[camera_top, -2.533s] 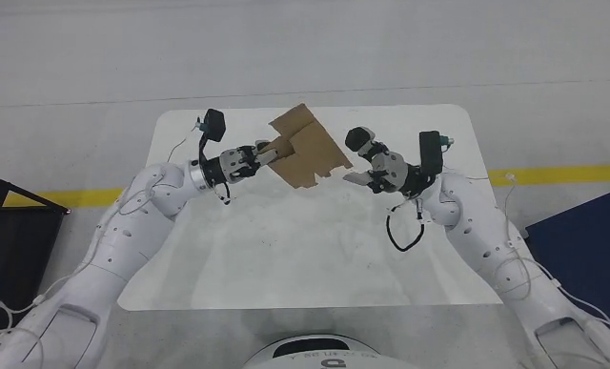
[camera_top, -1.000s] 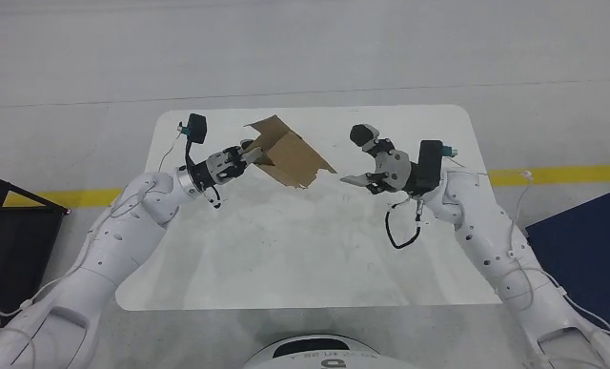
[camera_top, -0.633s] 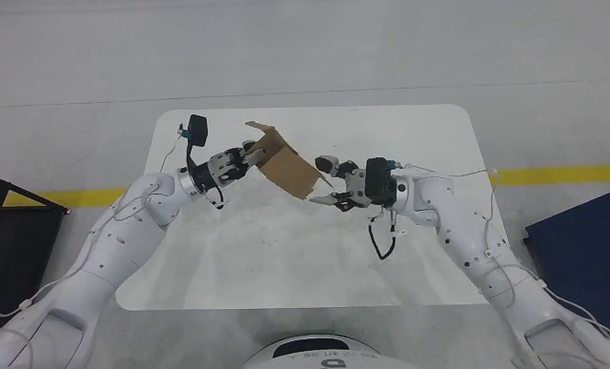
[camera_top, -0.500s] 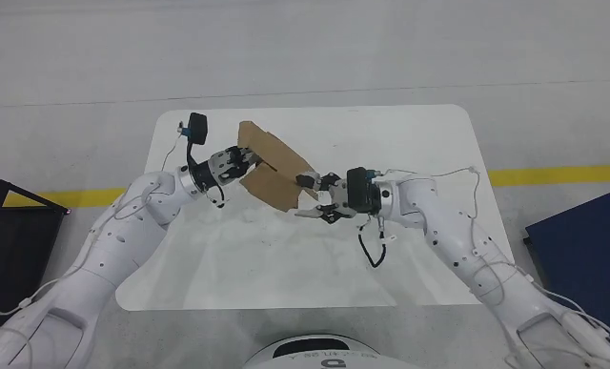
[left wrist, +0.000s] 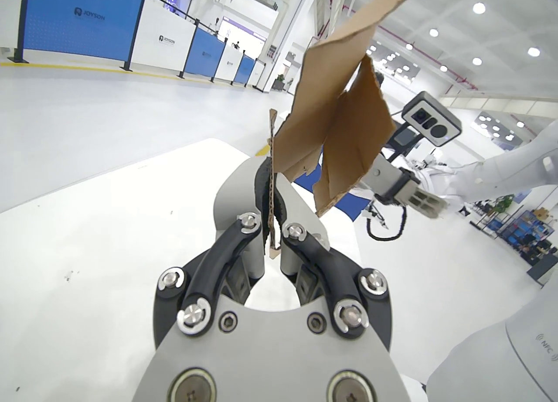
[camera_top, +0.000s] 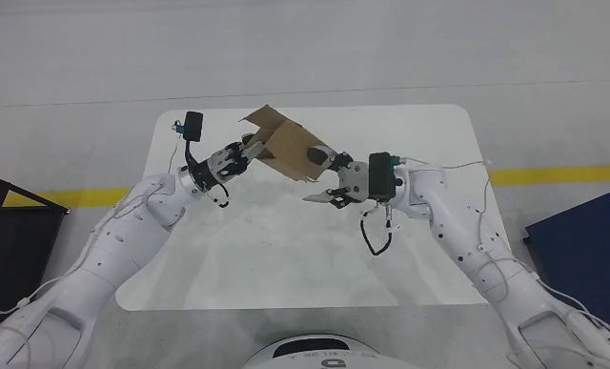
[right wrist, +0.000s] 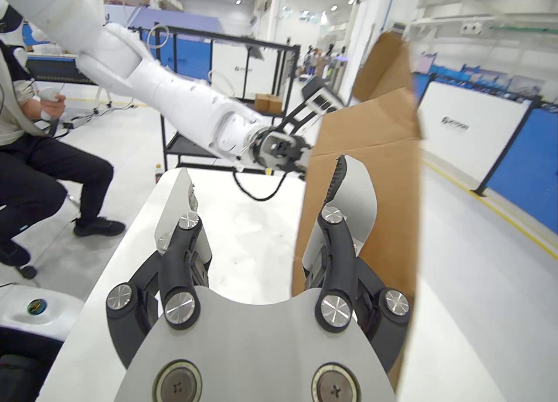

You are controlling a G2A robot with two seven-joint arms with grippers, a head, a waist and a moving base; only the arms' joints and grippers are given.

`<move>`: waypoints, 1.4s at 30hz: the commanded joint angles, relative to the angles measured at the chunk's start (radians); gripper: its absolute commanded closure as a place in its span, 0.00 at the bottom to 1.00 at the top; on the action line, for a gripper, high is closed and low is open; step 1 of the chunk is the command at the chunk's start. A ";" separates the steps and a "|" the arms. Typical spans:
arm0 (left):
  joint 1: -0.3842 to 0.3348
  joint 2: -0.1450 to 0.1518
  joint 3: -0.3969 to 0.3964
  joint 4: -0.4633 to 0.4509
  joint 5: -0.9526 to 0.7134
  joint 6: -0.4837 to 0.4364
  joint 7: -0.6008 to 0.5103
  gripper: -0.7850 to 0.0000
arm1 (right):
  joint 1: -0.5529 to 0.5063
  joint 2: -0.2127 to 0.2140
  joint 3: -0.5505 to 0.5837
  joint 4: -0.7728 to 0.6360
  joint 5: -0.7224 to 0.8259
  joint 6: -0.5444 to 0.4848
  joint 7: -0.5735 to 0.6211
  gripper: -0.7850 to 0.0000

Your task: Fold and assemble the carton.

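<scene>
The carton [camera_top: 286, 142] is off the worktop [camera_top: 286, 264], held in the air above its far half, a little toward the left far corner. The left gripper [camera_top: 250, 152] is clenched on one thin cardboard edge at the carton's left end; the left wrist view shows the board pinched flat between its fingers. The right gripper [camera_top: 316, 178] sits at the carton's opposite end with its jaws spread wide and gripping nothing. In the right wrist view one finger [right wrist: 340, 185] lies against a brown panel, while the other finger stands clear of the cardboard.

As for progress, the work looks to be at an early to middle stage. The blank is lifted and partly opened, with its panels at skewed angles rather than square. At least one flap sticks up loose near the far edge. No closed side or bottom shows. Most of the work seems left: squaring the panels into a tube, folding the flaps in, and tucking them so that the box holds its shape
</scene>
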 commanded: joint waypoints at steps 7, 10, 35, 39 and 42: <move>0.003 0.009 0.018 -0.029 -0.072 0.000 -0.012 1.00 | -0.054 0.016 0.082 -0.041 0.001 0.012 -0.090 0.00; 0.003 0.009 0.018 -0.029 -0.072 0.000 -0.012 1.00 | -0.054 0.016 0.082 -0.041 0.001 0.012 -0.090 0.00; 0.003 0.009 0.018 -0.029 -0.072 0.000 -0.012 1.00 | -0.054 0.016 0.082 -0.041 0.001 0.012 -0.090 0.00; 0.013 0.009 0.005 -0.041 -0.061 0.025 -0.011 1.00 | -0.069 0.028 0.148 0.012 0.058 -0.013 -0.071 0.00; 0.040 0.010 -0.015 -0.057 -0.093 0.000 -0.012 1.00 | -0.087 0.048 0.245 0.039 0.074 -0.020 0.019 0.00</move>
